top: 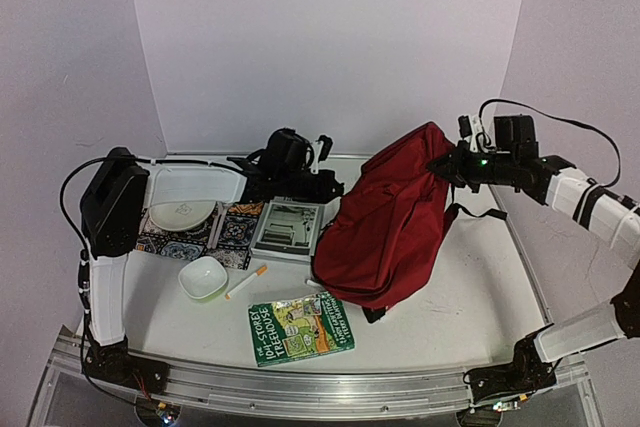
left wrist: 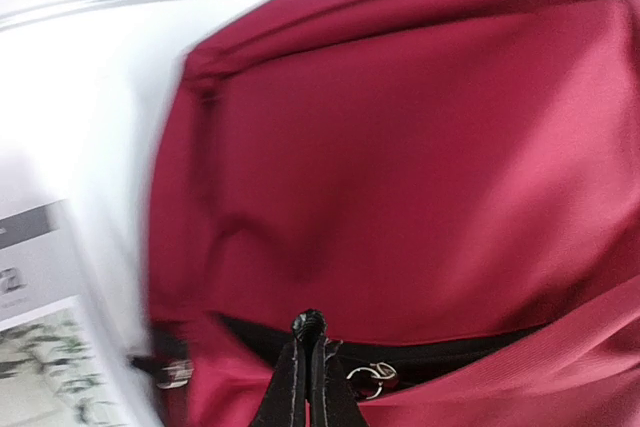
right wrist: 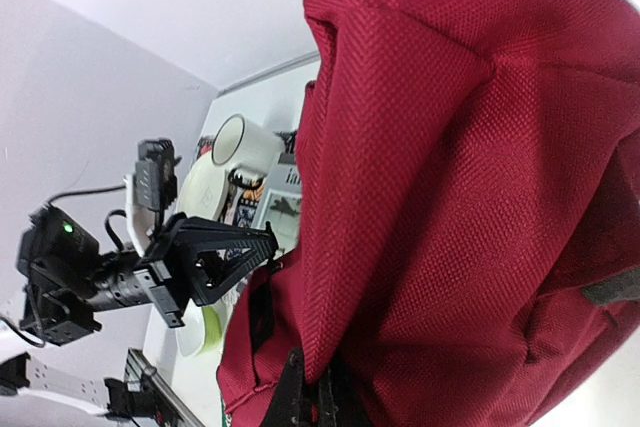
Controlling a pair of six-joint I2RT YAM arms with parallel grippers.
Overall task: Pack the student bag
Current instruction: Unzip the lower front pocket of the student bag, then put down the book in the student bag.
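Note:
The student bag (top: 390,222), dark red fabric with black straps, is held up tilted at the table's right middle. My right gripper (top: 447,167) is shut on a fold of red fabric at the bag's top; in the right wrist view (right wrist: 318,399) the cloth (right wrist: 460,197) fills most of the frame. My left gripper (top: 330,187) is at the bag's left edge. In the left wrist view the gripper (left wrist: 310,352) is shut on a black zipper pull (left wrist: 310,325), at a partly open black zipper slit beside a metal ring (left wrist: 371,377). The bag's inside is hidden.
A green Treehouse book (top: 300,327) lies near the front. A white bowl (top: 203,277) and a white marker (top: 246,282) lie to its left. A grey book (top: 288,229), a patterned mat (top: 215,237), a plate (top: 182,214) and a mug (right wrist: 240,147) sit behind.

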